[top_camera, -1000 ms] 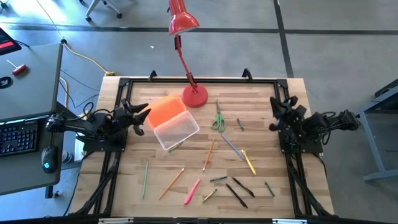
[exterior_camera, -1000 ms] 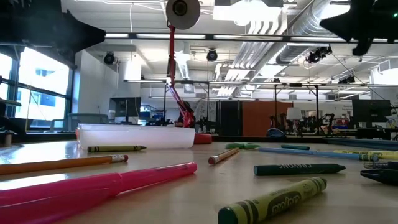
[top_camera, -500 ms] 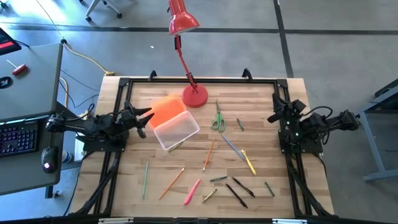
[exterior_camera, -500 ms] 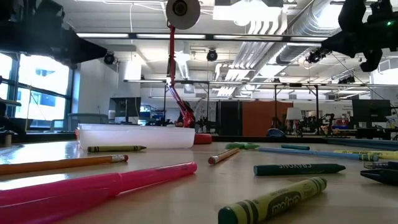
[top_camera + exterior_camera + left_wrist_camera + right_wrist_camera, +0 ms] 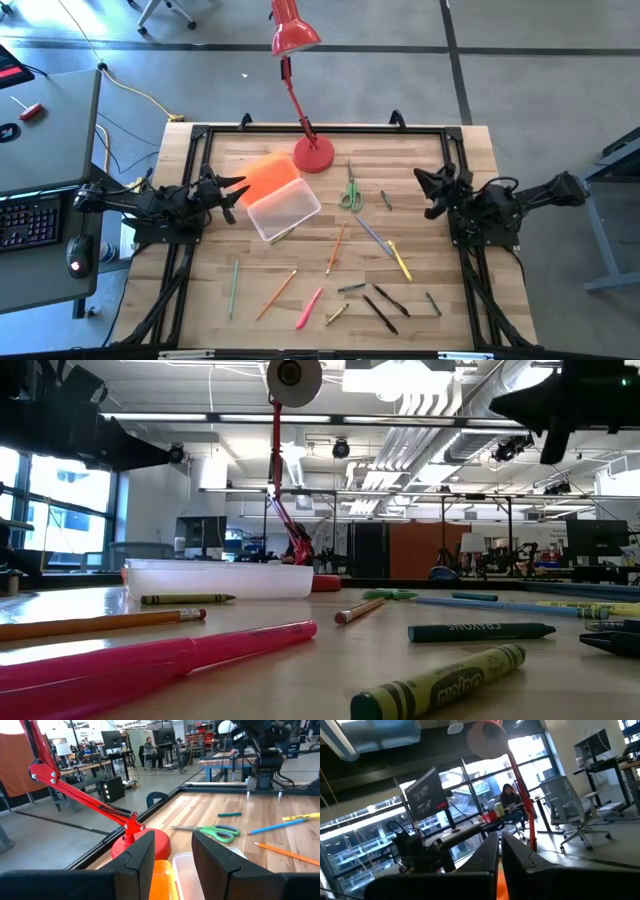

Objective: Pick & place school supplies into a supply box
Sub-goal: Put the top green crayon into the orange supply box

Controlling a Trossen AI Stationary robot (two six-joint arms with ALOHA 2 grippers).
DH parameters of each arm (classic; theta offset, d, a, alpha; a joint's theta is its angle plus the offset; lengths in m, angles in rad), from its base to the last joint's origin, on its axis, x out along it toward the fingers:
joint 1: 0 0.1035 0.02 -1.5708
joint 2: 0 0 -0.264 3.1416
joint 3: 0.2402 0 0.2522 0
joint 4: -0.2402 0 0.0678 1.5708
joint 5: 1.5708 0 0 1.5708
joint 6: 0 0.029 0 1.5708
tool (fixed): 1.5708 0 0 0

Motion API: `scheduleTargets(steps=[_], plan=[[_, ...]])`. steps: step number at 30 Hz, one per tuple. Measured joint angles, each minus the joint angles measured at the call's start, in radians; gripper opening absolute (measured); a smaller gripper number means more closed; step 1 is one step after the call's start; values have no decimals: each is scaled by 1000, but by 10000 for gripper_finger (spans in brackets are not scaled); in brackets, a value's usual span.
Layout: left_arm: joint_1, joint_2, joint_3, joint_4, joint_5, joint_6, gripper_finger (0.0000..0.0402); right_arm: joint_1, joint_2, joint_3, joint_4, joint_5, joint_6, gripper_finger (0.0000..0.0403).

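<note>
Near edge, loose items: a pink marker (image 5: 309, 308), an orange pencil (image 5: 277, 292) and a green pencil (image 5: 234, 285) lay on the near left of the wooden table (image 5: 470, 150); dark crayons (image 5: 385, 310) clustered at the near right. All round and thin, so I judged any of them could roll away from a glancing touch.

Middle: another orange pencil (image 5: 336, 248), a blue pencil (image 5: 372, 232) and a yellow marker (image 5: 400, 260) lay just beside one another, right of centre. A grab there might well have caught two at once or knocked the neighbour askew.

Supply box: the clear supply box (image 5: 284, 208) sat left of centre, open, its orange lid (image 5: 266, 178) lying against its far left side. One crayon lay at its near edge. It looked light, and a bump from an arm could have shoved it off its spot.

Left gripper: the left gripper (image 5: 230, 190) hovered just left of the box, fingers spread apart, holding nothing. It was close enough to the lid that a careless swing seemed likely to hit it.

Right gripper: the right gripper (image 5: 426, 191) hung at the right side, above the table, fingers nearly pressed together and empty. It would need to spread them before closing on anything.

Far side: the green-handled scissors (image 5: 350, 189) lay beside the round base of the red lamp (image 5: 313, 154), far centre. Flat and awkward, they looked the hardest pick, and a reach for them risked clipping the lamp's arm.
</note>
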Motion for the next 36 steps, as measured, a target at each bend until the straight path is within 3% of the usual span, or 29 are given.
scheduleTargets(steps=[5,9,12,14,17,22,29,36], plan=[[0,0,0,0,0,0,163,-10,204,158,-61,43,-127,0],[0,0,0,0,0,0,163,-9,369,270,-236,217,-222,0],[0,0,0,0,0,0,163,-6,469,311,-402,326,-127,0],[0,0,0,0,0,0,163,-4,524,308,-463,310,-25,0],[0,0,0,0,0,0,163,-22,604,308,-492,300,5,0],[0,0,0,7,3,-1,163,-65,693,308,-373,362,-16,0],[0,0,0,0,9,0,163,-106,708,309,-275,247,-93,0],[0,0,0,0,10,1,163,-159,711,309,-289,194,-32,0]])
